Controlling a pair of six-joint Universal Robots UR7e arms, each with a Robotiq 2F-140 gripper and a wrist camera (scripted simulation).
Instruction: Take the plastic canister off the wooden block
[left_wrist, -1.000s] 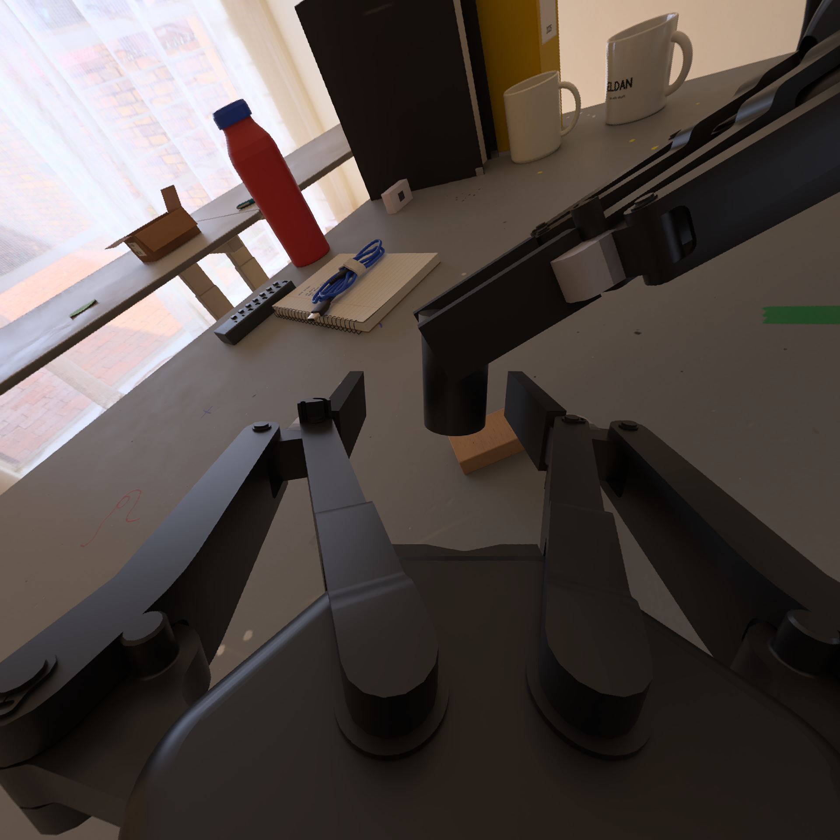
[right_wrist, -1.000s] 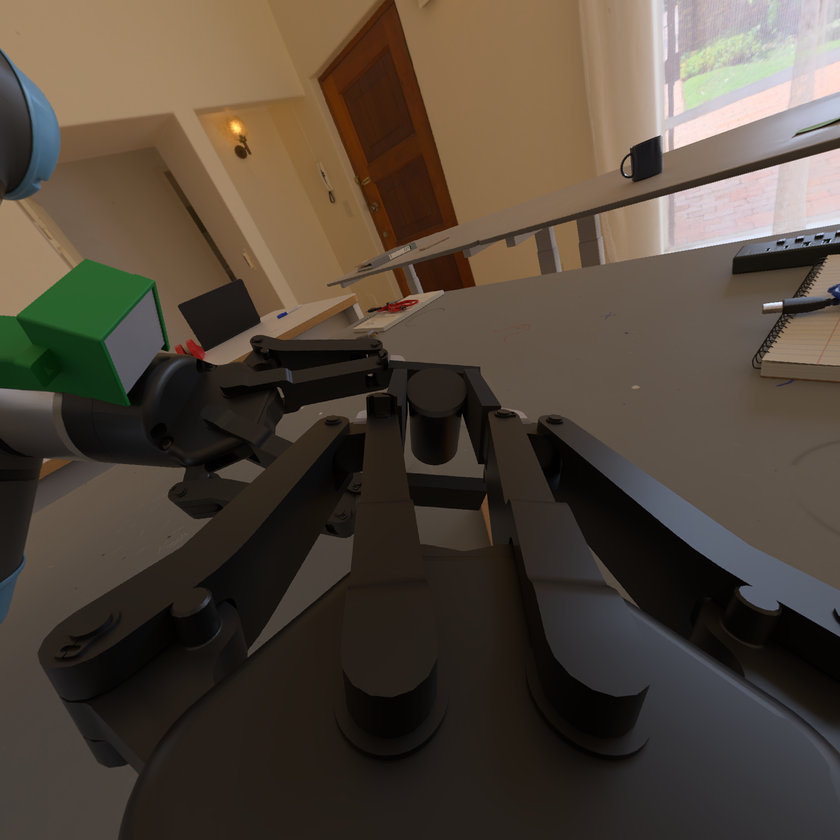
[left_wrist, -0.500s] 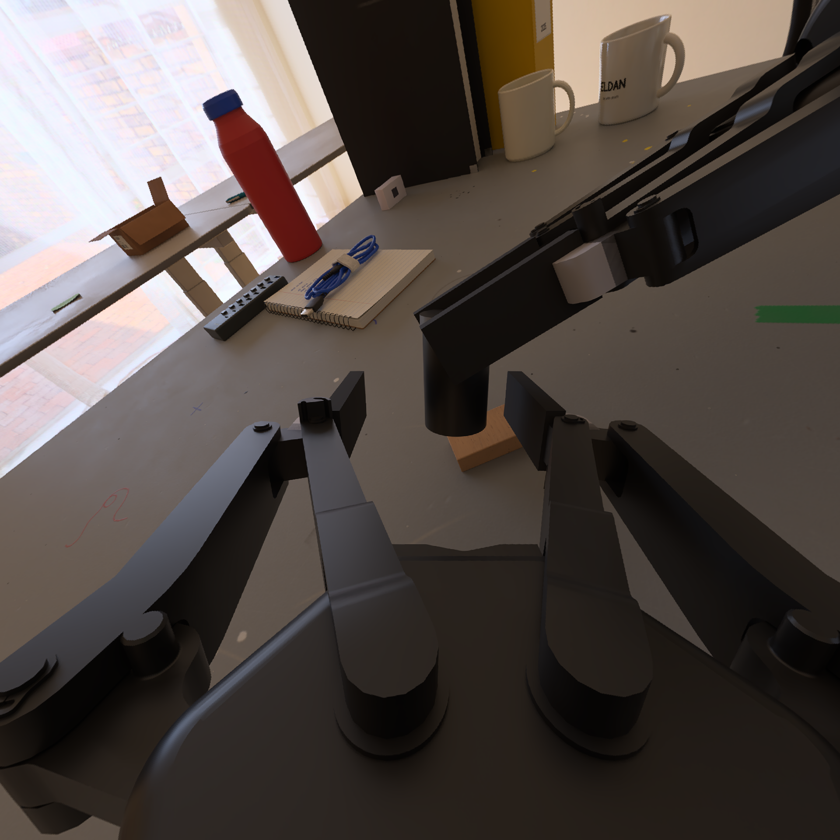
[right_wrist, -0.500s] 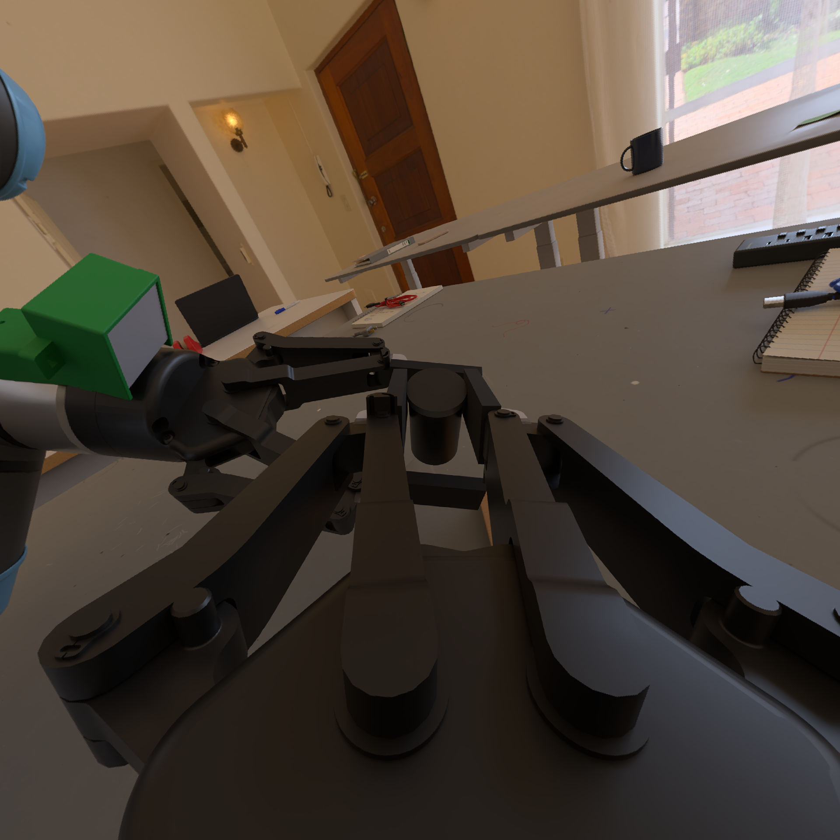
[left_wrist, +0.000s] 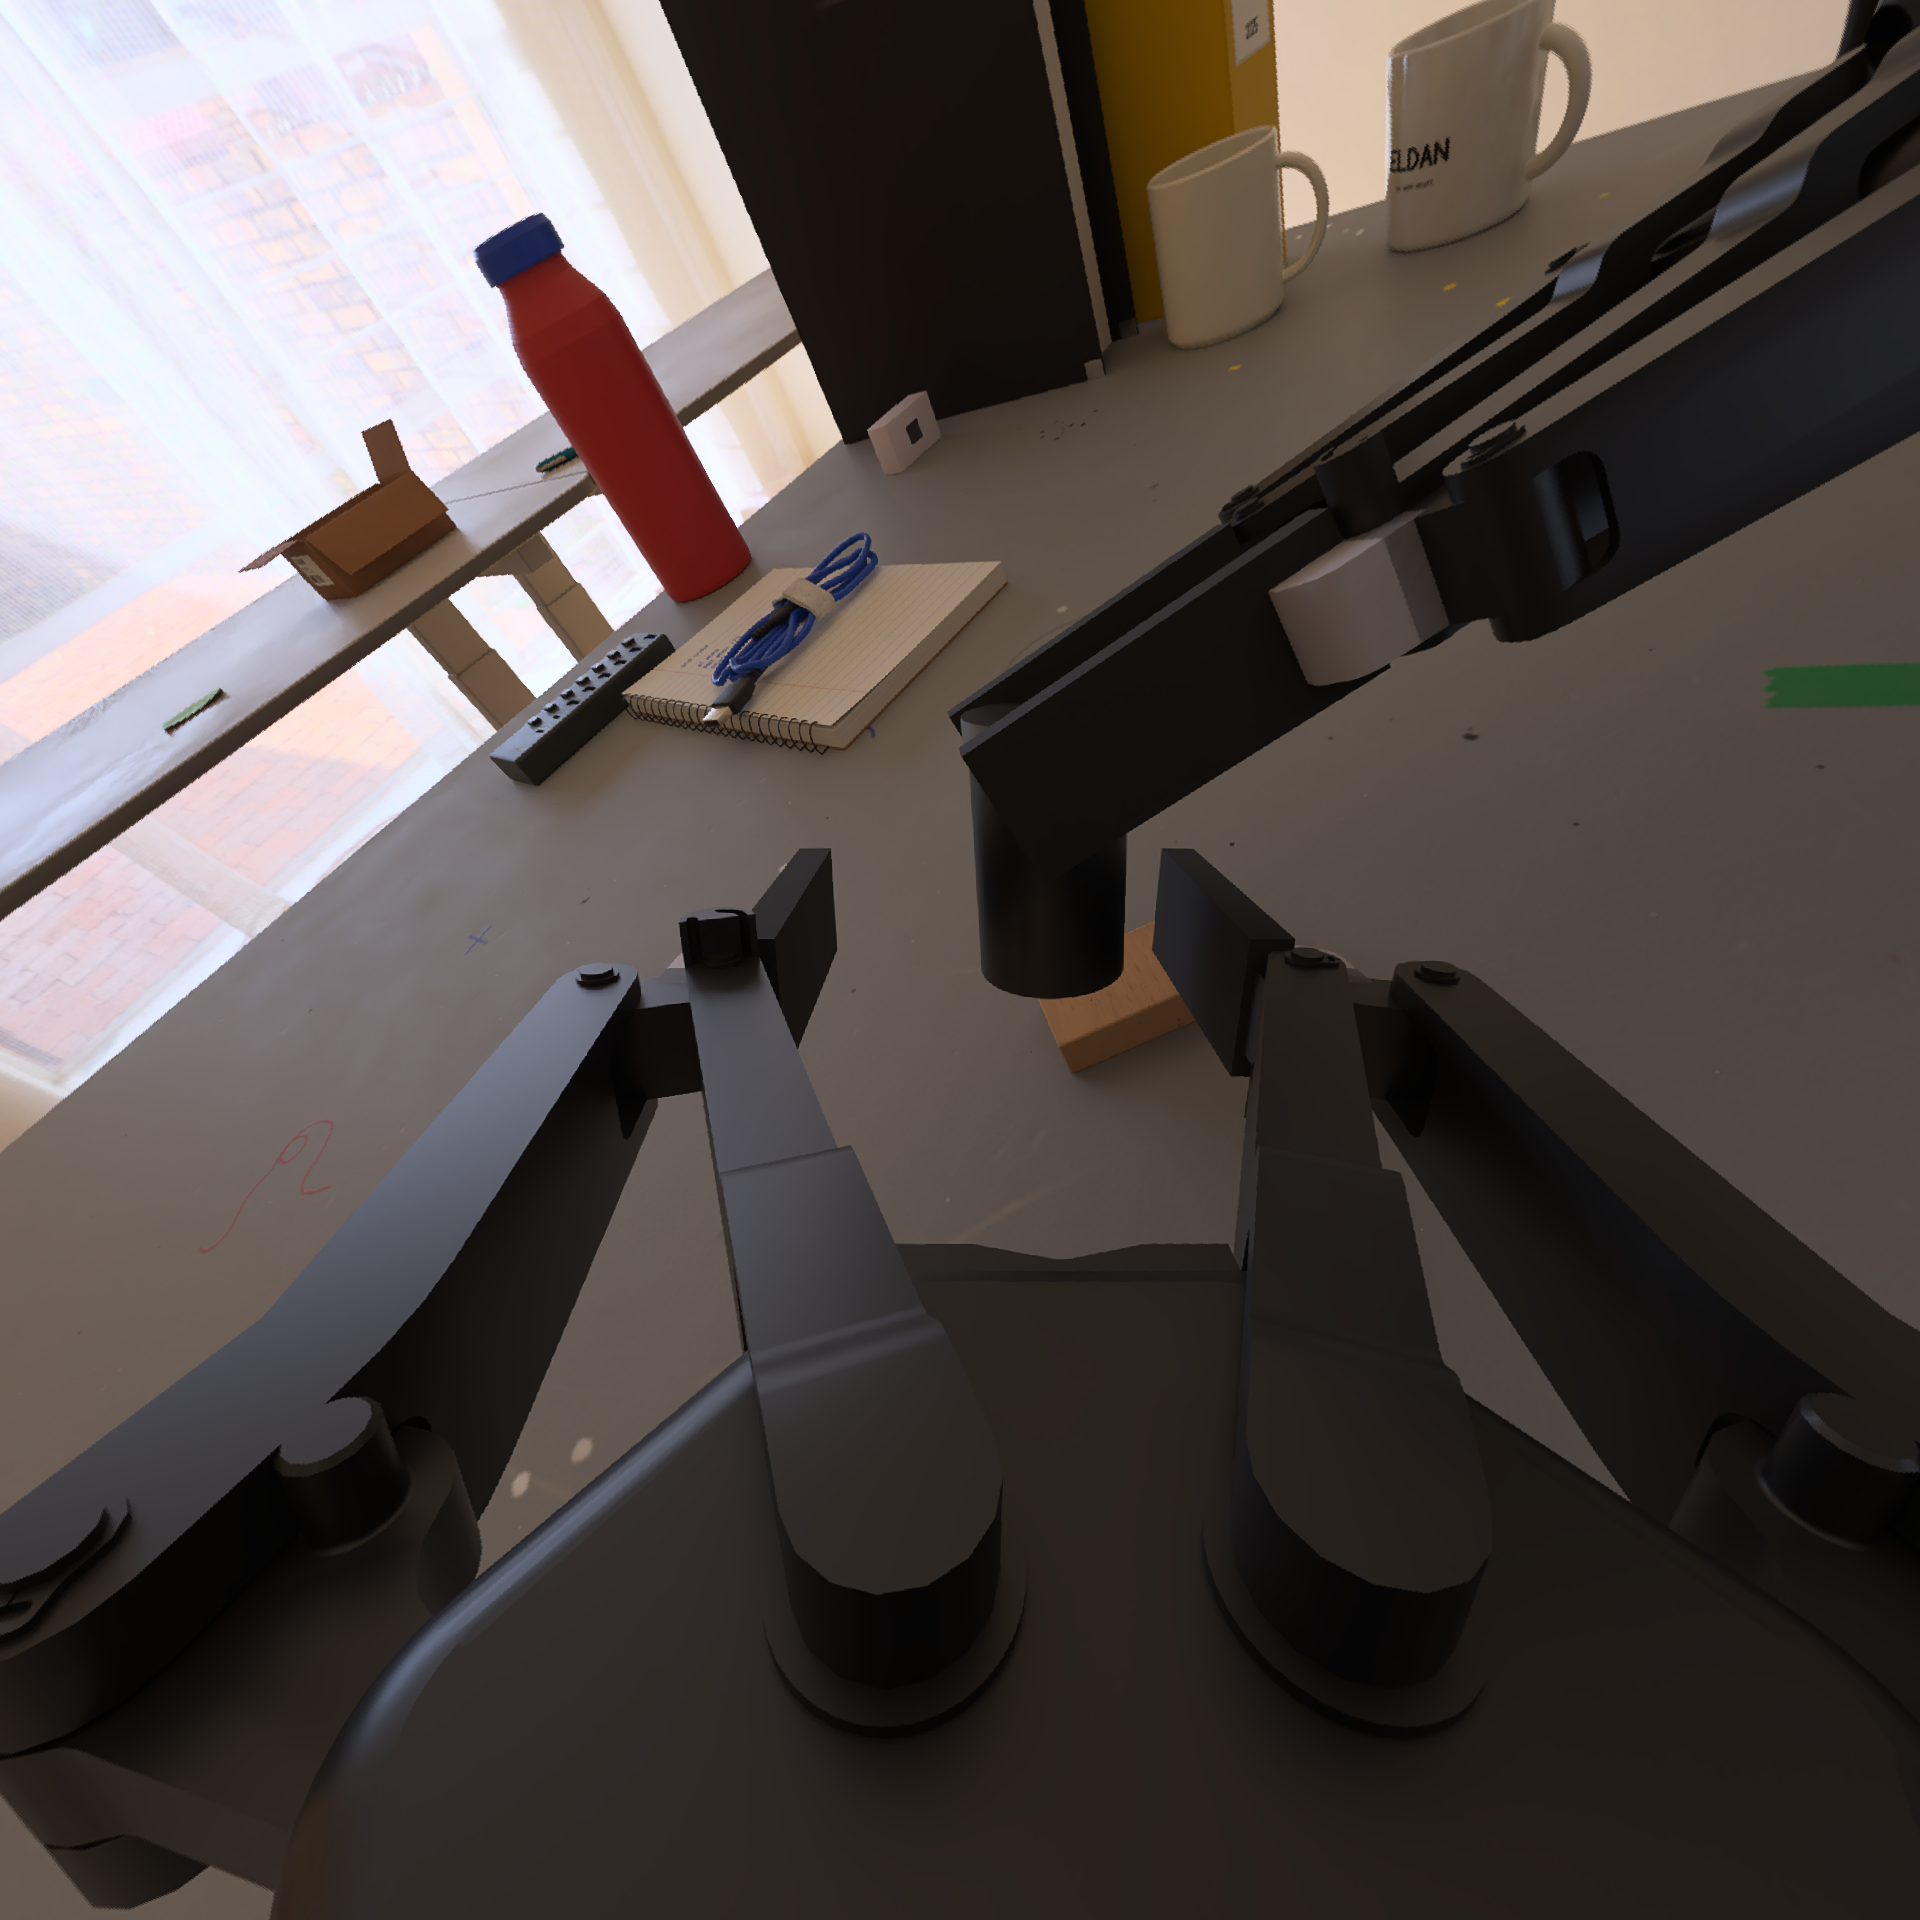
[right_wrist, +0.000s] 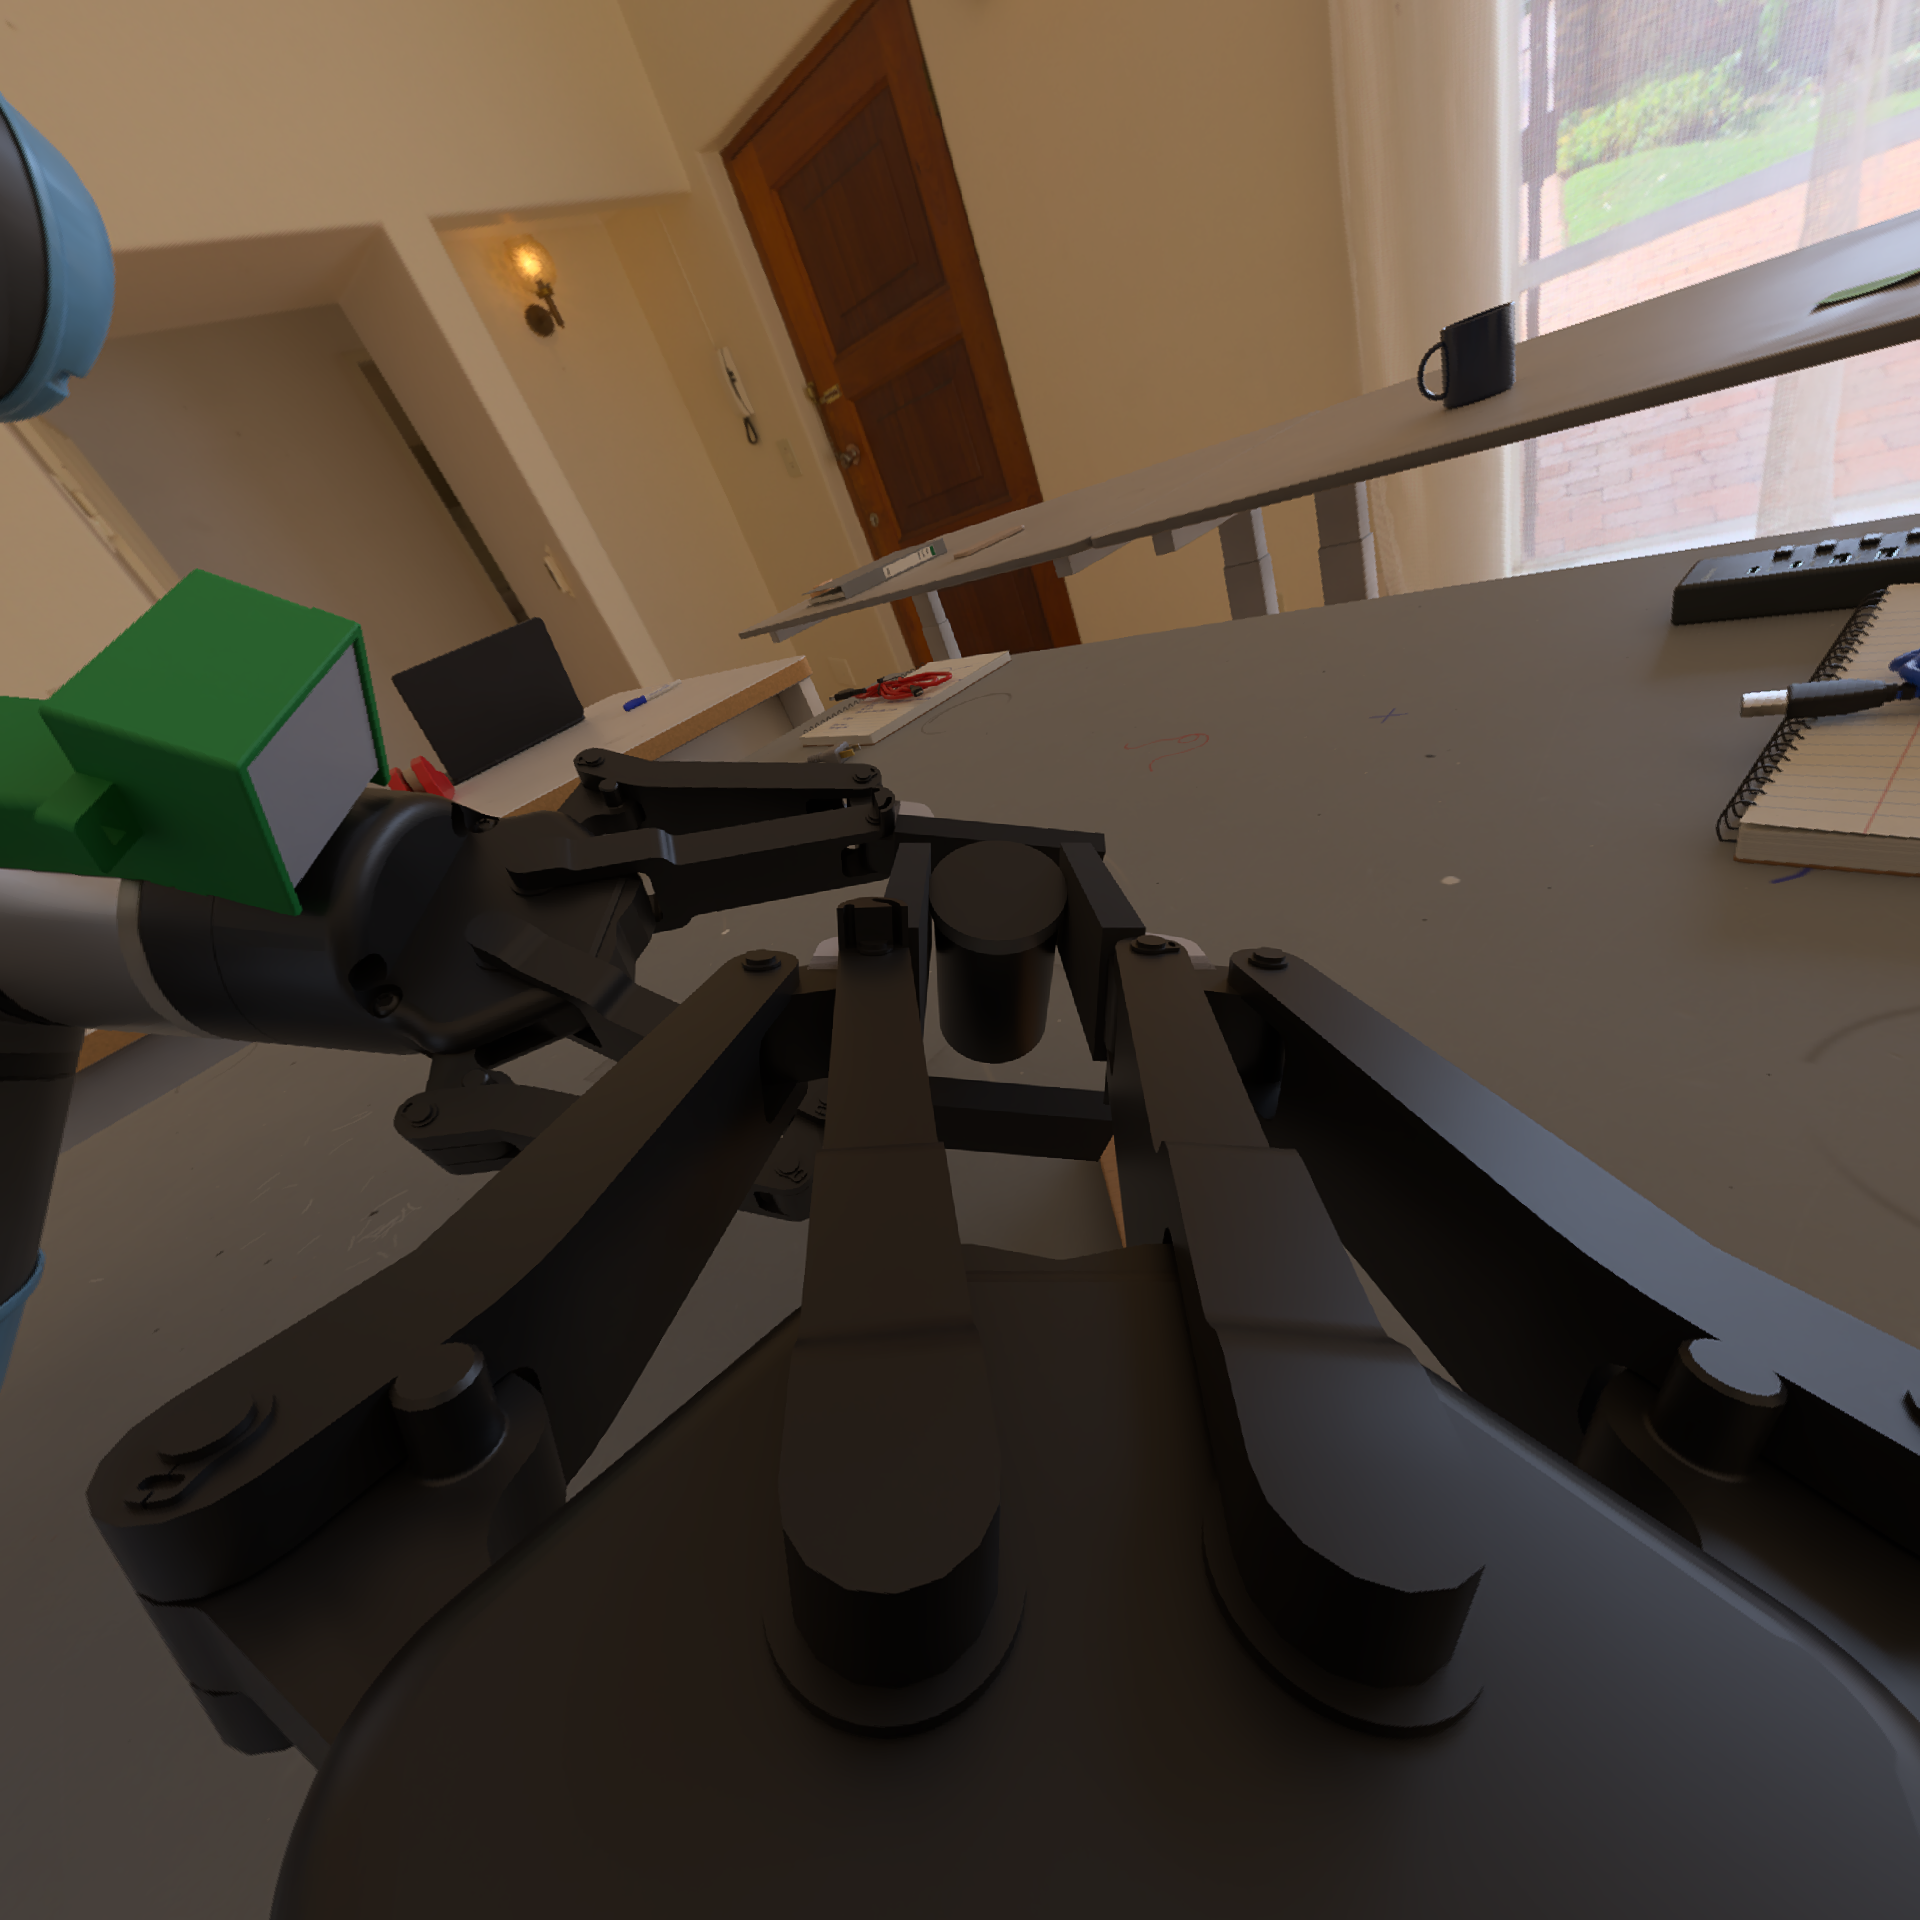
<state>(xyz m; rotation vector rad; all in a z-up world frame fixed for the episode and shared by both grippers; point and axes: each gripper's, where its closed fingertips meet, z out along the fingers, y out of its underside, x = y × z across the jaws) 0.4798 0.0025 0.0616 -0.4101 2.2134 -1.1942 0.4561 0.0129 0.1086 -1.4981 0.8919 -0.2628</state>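
Observation:
The plastic canister (right_wrist: 992, 977) is a short black cylinder, clamped between the pads of my right gripper (right_wrist: 997, 914). In the left wrist view the canister (left_wrist: 1049, 914) hangs from the right gripper's finger (left_wrist: 1039, 769), just over the small wooden block (left_wrist: 1117, 1013) on the grey table. I cannot tell whether its base still touches the block. My left gripper (left_wrist: 997, 925) is open, one pad on each side of the canister, apart from it. In the right wrist view its fingers (right_wrist: 997, 831) stand behind and in front of the canister.
At the far side of the table (left_wrist: 364, 1039) stand a red bottle (left_wrist: 613, 416), a notebook (left_wrist: 914, 634) with a blue cable, a power strip (left_wrist: 582, 717), two white mugs (left_wrist: 1226, 239), dark binders (left_wrist: 914, 208) and a small white cube (left_wrist: 904, 436). Green tape (left_wrist: 1839, 686) lies at the right.
Almost nothing differs. Both views shift very slightly, and the right gripper keeps its hold on the canister over the block. The left gripper stays open.

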